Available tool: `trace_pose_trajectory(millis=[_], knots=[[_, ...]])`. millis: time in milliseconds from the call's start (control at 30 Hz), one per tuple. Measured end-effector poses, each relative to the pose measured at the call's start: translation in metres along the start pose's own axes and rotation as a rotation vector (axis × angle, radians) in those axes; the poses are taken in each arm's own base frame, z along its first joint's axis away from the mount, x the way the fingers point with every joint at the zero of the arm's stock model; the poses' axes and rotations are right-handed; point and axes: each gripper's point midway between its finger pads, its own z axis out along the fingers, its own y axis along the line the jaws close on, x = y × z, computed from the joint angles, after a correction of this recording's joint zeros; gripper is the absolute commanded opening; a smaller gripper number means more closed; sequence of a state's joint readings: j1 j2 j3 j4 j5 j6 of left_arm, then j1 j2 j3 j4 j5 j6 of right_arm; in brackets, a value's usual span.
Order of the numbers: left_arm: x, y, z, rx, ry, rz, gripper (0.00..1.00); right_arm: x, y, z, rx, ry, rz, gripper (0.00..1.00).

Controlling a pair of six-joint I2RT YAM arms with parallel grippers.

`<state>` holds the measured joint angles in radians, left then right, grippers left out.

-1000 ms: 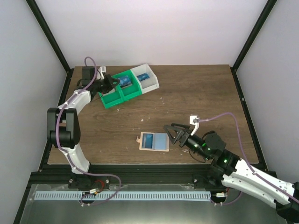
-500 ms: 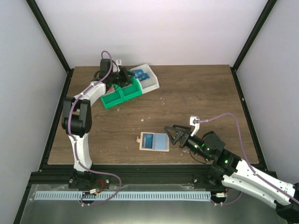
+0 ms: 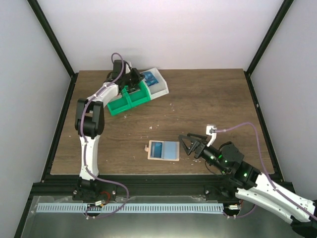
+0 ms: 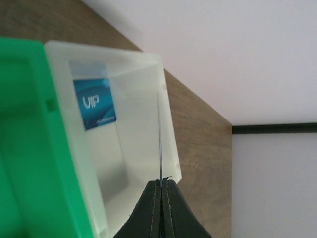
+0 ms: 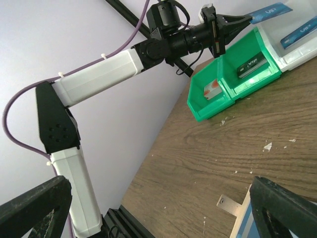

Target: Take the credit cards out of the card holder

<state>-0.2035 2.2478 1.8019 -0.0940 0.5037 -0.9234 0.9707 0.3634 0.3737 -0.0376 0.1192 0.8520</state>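
Observation:
The tan card holder (image 3: 173,157) lies flat at the front middle of the table, with a light blue credit card (image 3: 163,148) showing on it. My right gripper (image 3: 185,145) is open just off the holder's right edge; the holder's tab (image 5: 230,203) shows between its fingers in the right wrist view. My left gripper (image 4: 161,182) is shut on another blue credit card (image 4: 160,139), seen edge-on, and holds it above the white bin (image 4: 168,124). The right wrist view shows that held card (image 5: 270,11) sticking out of the left gripper (image 5: 246,20).
The white bin (image 3: 159,85) holds a blue VIP card (image 4: 94,104). Two joined green bins (image 3: 120,106) stand to its left, with a dark card (image 5: 250,67) in one and a small red-and-white item (image 5: 212,89) in the other. White walls and a black frame enclose the table.
My left arm has swung right from the green bins to above the white bin, still gripping the blue card. My right gripper has shifted slightly right beside the holder and stays open.

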Motion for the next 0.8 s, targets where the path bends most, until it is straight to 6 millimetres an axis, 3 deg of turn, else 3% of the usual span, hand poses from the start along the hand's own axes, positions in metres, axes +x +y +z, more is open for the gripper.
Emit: trace_pose_trajectory(millis=[267, 500, 800], knots=[[-0.019, 0.001, 0.031, -0.005, -0.028, -0.019, 0.00, -0.009, 0.000, -0.008, 0.009, -0.038, -0.004, 1.00], [-0.012, 0.017, 0.044, -0.053, -0.015, -0.052, 0.00, -0.009, -0.004, -0.009, 0.026, -0.041, -0.018, 1.00], [-0.011, 0.025, 0.055, -0.067, -0.018, -0.070, 0.00, -0.011, -0.005, -0.009, 0.036, -0.053, -0.024, 1.00]])
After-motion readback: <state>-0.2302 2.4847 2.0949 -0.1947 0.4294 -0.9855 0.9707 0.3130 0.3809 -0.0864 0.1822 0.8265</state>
